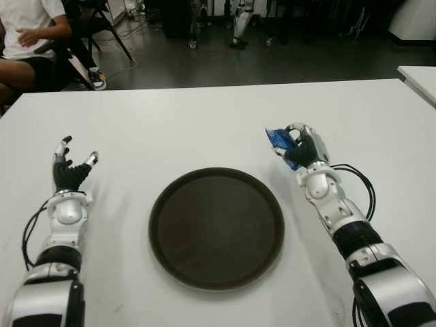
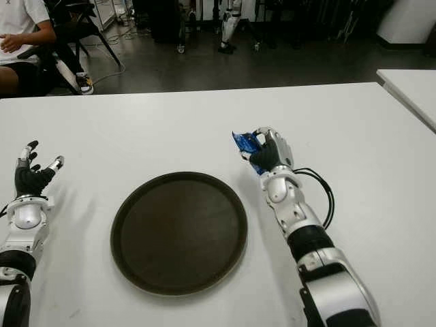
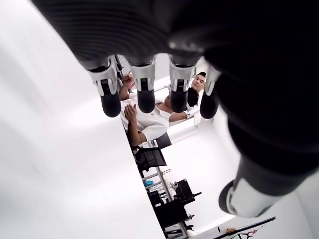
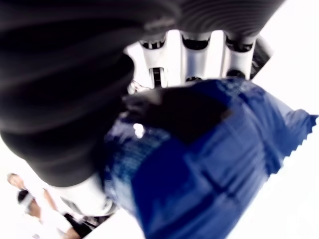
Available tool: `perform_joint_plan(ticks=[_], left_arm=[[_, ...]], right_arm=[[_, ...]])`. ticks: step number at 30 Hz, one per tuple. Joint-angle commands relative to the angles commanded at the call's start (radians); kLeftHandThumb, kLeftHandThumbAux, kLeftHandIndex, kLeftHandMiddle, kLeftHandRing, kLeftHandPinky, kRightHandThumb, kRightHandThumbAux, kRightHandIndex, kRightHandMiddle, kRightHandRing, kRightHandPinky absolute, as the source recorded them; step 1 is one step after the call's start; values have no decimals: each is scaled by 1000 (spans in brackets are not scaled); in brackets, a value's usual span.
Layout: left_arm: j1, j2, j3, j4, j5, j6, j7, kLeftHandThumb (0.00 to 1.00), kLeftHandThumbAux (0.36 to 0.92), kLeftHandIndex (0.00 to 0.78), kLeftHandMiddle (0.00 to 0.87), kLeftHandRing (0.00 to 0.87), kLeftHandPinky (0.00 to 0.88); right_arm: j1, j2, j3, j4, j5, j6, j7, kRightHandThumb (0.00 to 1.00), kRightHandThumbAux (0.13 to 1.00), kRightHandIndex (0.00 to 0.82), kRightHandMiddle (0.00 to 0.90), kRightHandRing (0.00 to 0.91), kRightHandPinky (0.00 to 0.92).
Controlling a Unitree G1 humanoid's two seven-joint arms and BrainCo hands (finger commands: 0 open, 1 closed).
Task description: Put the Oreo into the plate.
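Observation:
A blue Oreo packet is clasped in my right hand, above the white table just right of and beyond the plate. Up close, the right wrist view shows the fingers and thumb curled around the blue wrapper. The round dark brown plate lies flat in the middle of the table, with nothing on it. My left hand shows far left of the plate with its fingers spread and nothing in them; the left wrist view shows the fingers straight.
A person in a white shirt sits on a chair beyond the table's far left corner. A second white table's corner shows at the far right. A black cable loops beside my right forearm.

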Motion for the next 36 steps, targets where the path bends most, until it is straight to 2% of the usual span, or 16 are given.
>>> perform_joint_plan(ticks=[9, 10, 14, 18, 24, 36], left_arm=[[5, 0, -2, -7, 3, -1, 3, 0, 726, 3, 0, 0, 0], [6, 0, -2, -8, 3, 0, 2, 0, 728, 4, 0, 0, 0], [7, 1, -4, -9, 4, 2, 0, 0, 729, 3, 0, 0, 0], [8, 2, -4, -10, 3, 5, -2, 0, 725, 1, 0, 0, 0], [8, 4, -10, -12, 11, 6, 9, 0, 716, 0, 0, 0, 0], [10, 7, -15, -11, 25, 21, 26, 0, 734, 0, 0, 0, 0]], right_arm=[[23, 12, -44, 6, 33, -164, -74, 390, 793, 691, 841, 851, 847], [22, 15, -51, 16, 37, -191, -90, 364, 800, 692, 846, 855, 849], [18, 32, -84, 53, 62, -275, -138, 410, 795, 699, 840, 850, 844], [18, 62, -128, 72, 134, -322, -118, 426, 798, 716, 830, 837, 830], [17, 96, -181, 67, 236, -344, -46, 428, 813, 739, 826, 830, 826], [29, 107, -204, 29, 275, -330, 37, 417, 811, 744, 827, 827, 823]])
